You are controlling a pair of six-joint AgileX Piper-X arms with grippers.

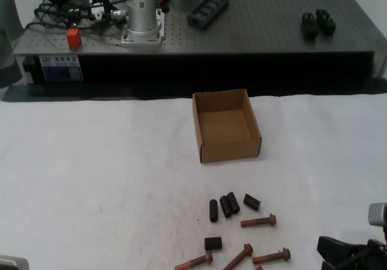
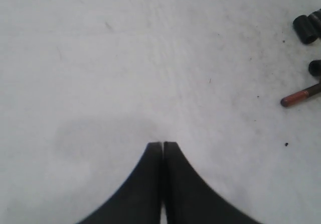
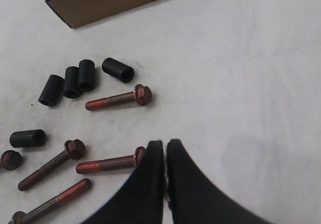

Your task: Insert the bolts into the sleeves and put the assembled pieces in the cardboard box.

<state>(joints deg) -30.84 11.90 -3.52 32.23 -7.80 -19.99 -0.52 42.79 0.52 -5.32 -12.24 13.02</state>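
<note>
Nearby, 5 bolts [image 3: 118, 99] and 5 sleeves [image 3: 86, 74] lay beside the clenched right gripper [image 3: 163, 143]; the left gripper [image 2: 163, 144] was clenched too.

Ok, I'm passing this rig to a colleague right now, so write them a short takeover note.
Left end effector: shut, empty, over bare white cloth.
Right end effector: shut, empty, by the bolts.
The bolts and black sleeves lie loose on the cloth, on the arms' side of the cardboard box; box empty.
Done: nothing assembled. Left: every insertion, then boxing.
</note>
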